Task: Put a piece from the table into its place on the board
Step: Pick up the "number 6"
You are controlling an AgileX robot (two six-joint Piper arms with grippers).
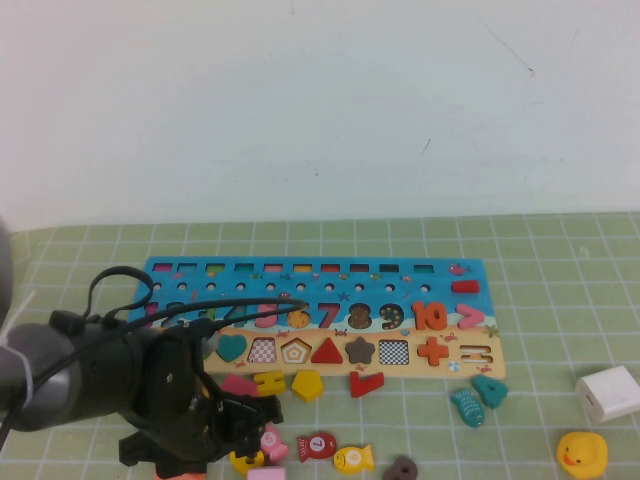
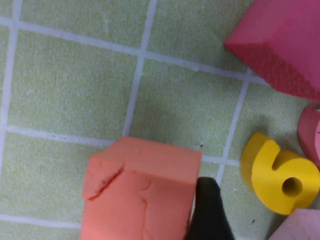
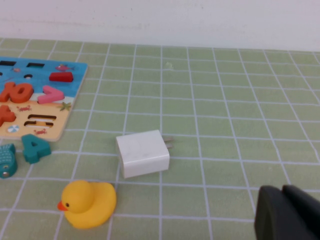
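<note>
The blue and tan number-and-shape board (image 1: 440, 285) lies mid-table, with several slots open. My left gripper (image 1: 190, 440) hangs low at the near left among the loose pieces. In the left wrist view an orange block (image 2: 140, 190) fills the near part, and one black finger (image 2: 207, 210) presses its side; the other finger is hidden. A yellow 6 (image 2: 280, 180) and a magenta block (image 2: 280, 45) lie beside it. My right gripper (image 3: 285, 215) is shut and empty over the mat, out of the high view.
Loose pieces lie in front of the board: a yellow pentagon (image 1: 307, 384), a red piece (image 1: 366, 383), a red fish (image 1: 316, 445), a yellow fish (image 1: 354, 459), a teal fish (image 1: 467, 407) and a teal 4 (image 1: 490, 389). A white charger (image 1: 609, 393) and a rubber duck (image 1: 581, 454) sit at the right.
</note>
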